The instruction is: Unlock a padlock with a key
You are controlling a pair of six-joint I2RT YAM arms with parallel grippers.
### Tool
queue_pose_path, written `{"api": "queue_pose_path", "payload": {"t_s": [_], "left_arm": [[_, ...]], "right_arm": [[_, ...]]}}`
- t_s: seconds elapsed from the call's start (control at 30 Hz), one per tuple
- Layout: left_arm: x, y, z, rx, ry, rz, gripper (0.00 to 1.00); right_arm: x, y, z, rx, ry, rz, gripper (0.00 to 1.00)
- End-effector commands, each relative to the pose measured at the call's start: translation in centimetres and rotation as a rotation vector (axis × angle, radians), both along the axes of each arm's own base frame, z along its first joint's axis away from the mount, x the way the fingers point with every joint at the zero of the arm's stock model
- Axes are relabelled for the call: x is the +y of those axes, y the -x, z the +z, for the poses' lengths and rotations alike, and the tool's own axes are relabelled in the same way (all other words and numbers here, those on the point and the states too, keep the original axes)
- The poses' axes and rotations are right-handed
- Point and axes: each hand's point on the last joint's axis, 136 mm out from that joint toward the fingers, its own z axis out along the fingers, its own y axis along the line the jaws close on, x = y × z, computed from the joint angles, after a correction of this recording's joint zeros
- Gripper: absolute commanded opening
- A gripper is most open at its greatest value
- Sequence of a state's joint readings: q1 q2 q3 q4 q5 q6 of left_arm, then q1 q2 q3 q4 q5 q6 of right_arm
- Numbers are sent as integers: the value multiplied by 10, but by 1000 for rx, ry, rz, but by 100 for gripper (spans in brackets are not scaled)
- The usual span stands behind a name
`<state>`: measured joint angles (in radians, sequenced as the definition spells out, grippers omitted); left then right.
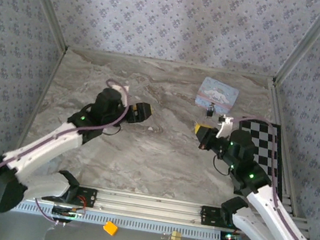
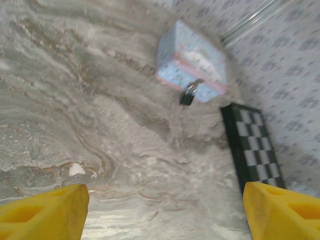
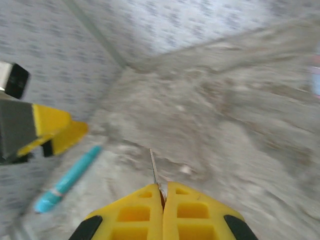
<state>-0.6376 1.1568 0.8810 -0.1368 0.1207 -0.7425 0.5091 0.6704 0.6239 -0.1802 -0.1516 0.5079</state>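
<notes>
The tin [image 1: 217, 94] sits far right on the table [image 1: 159, 162], the padlock [image 1: 210, 110] touching its near side. A board [image 1: 266, 150] lies along the right edge, nearer than the tin. The right gripper [image 1: 198, 128], holding the key [image 3: 153, 167], is just near of the padlock, left of the board. The left gripper [image 1: 148, 110] is well left. A cube [image 1: 110, 228] lies before the near rail [image 1: 147, 203].

Light-blue tin [image 1: 217, 94], black padlock [image 2: 187, 95], silver-bladed key [image 3: 153, 167], black-and-white checkered mat [image 1: 263, 150], grey marbled table [image 1: 160, 156]

The key [image 3: 153, 167] shows only its thin blade, head hidden between the right fingers [image 3: 131, 214]; the padlock [image 2: 187, 95] is blurred.
</notes>
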Motion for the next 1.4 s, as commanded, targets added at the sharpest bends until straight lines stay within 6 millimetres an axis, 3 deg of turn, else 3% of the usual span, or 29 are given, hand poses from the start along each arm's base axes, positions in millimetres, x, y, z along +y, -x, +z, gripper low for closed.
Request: {"api": "queue_pose_path", "payload": {"t_s": [0.0, 0.13, 0.3, 0.43, 0.6, 0.8, 1.17, 1.37], "left_arm": [[-28, -15, -10, 22, -66, -87, 80], [-76, -40, -33, 52, -120, -166, 79], [-139, -69, -61, 29, -179, -250, 77], [-182, -92, -82, 32, -168, -292, 75], [-224, -119, -104, 33, -159, -315, 72], [-259, -140, -121, 17, -147, -331, 71], [-292, -158, -153, -12, -160, -338, 64], [-301, -166, -170, 6, -180, -296, 59]], "right_arm": [[-45, 9, -52, 117, 212, -136, 0], [-64, 8, -62, 68, 180, -214, 0], [-73, 13, -96, -15, 183, -238, 0], [-85, 13, -78, -97, 186, -294, 0], [-106, 19, -74, -107, 179, -400, 0], [-130, 32, -75, -123, 149, -518, 0], [-132, 33, -74, -121, 134, -529, 0], [-131, 34, -73, -119, 128, -523, 0]]}}
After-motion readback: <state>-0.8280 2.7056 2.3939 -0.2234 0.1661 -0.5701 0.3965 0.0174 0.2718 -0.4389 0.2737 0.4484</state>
